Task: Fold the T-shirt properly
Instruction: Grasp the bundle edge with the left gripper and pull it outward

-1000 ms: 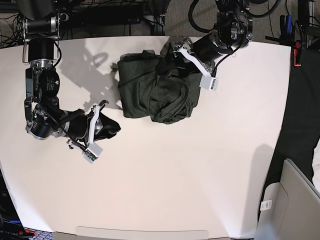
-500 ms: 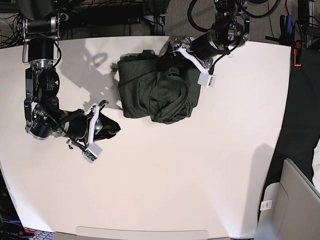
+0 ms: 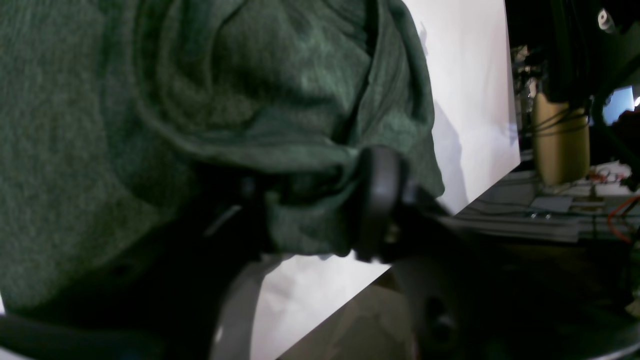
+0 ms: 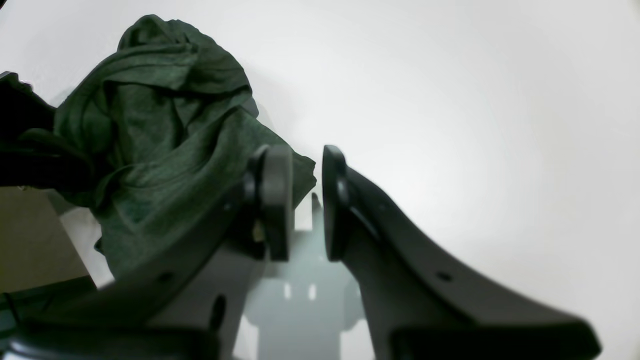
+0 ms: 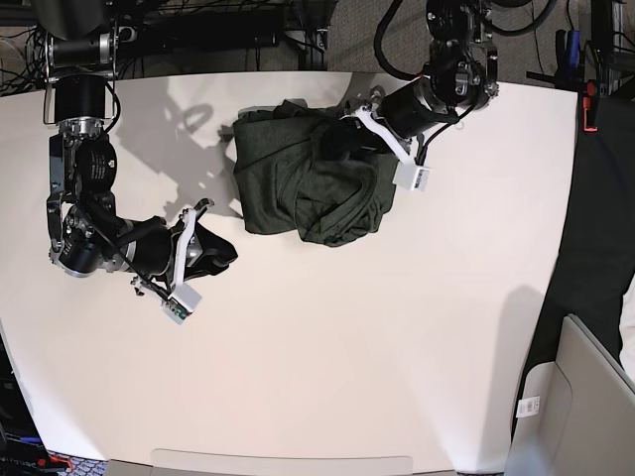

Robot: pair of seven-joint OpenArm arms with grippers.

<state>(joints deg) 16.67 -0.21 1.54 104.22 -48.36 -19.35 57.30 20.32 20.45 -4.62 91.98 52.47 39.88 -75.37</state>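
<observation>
The T-shirt [image 5: 298,183] is a dark olive-green bundle, crumpled at the back middle of the white table [image 5: 397,327]. My left gripper [image 5: 344,134] sits at the bundle's far right edge. In the left wrist view this gripper [image 3: 315,210] is closing on a bunched fold of the T-shirt [image 3: 150,100], with cloth filling the space between its fingers [image 3: 380,200]. My right gripper [image 5: 226,253] hangs well above the table, left of the shirt and apart from it. Its jaws [image 4: 306,200] stand a narrow gap apart with nothing between them, the T-shirt [image 4: 165,125] lying beyond.
The table's far edge runs just behind the shirt, with cables and stands past it. A grey bin [image 5: 585,397] stands off the table's front right corner. A red-handled tool [image 5: 590,104] lies at the right edge.
The left gripper's jaws are closing onto the fold at the shirt's far right edge, and that arm has shifted slightly. The right arm has stayed put.
</observation>
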